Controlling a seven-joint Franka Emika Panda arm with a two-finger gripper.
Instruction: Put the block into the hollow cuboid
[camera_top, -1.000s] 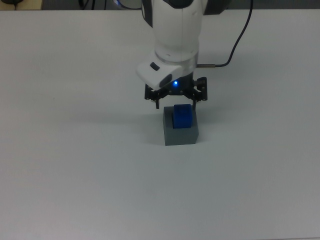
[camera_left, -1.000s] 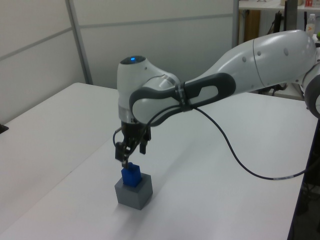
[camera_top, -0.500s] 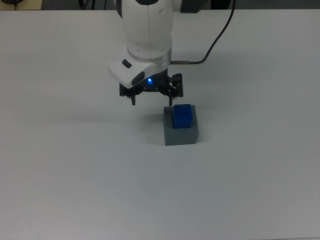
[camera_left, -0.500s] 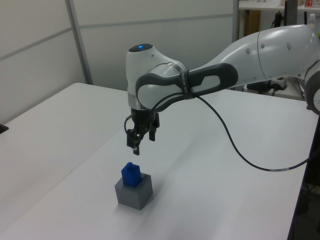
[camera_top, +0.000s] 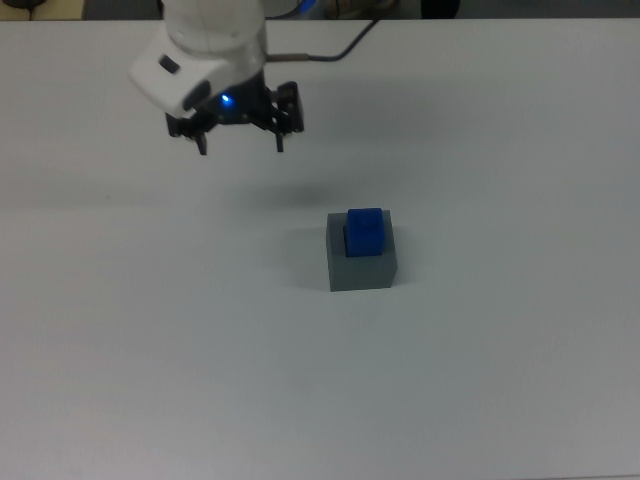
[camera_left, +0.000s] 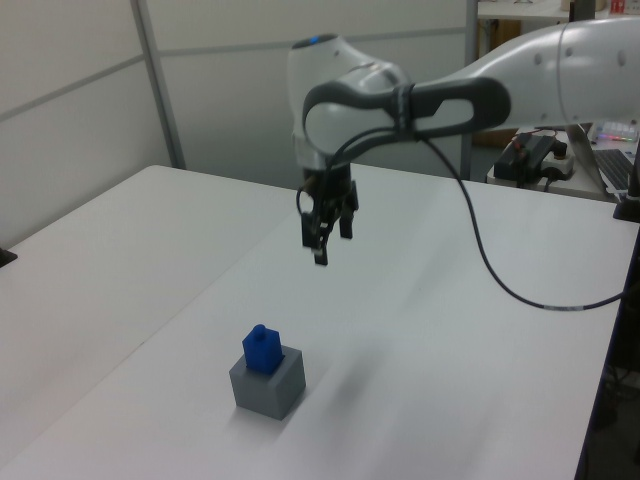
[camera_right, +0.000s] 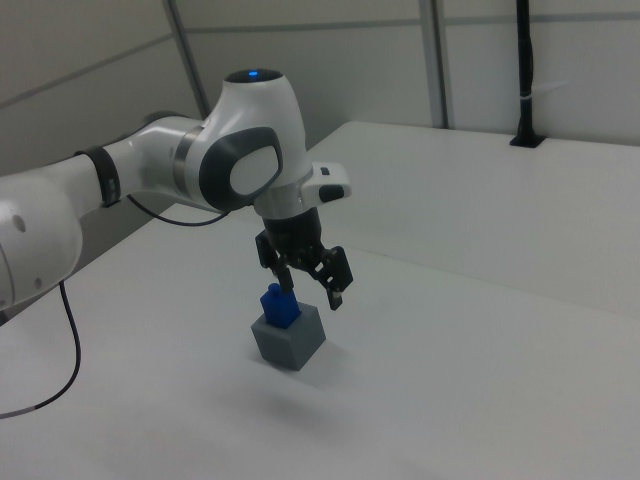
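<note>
My gripper (camera_top: 240, 142) hangs in the air with its two fingers spread wide and nothing between them; it sits well apart from the target, toward the top view's upper left. The block (camera_top: 364, 231) stands upright in the recess of the hollow cuboid (camera_top: 360, 266), with its upper part sticking out above the grey rim. In the left view the block (camera_left: 261, 351) has a small nub on top and sits toward the rear-left part of the hollow cuboid (camera_left: 268, 385); the right view agrees, blue poking out of grey. The cuboid rests on the white table (camera_top: 500, 380), nothing else near it. I judge the placing done, so the step in hand is the retreat. To do it well: stay high, hold the fingers apart, move clear without dipping back over the cuboid, so no fingertip clips the protruding top and tips the block out or shoves the box. The black cable (camera_left: 490, 270) loops off my arm above the table; I'd watch that it does not drag toward the cuboid. I can't tell how deep the block is seated, only that it looks straight and not leaning. No regrasp seems needed.
</note>
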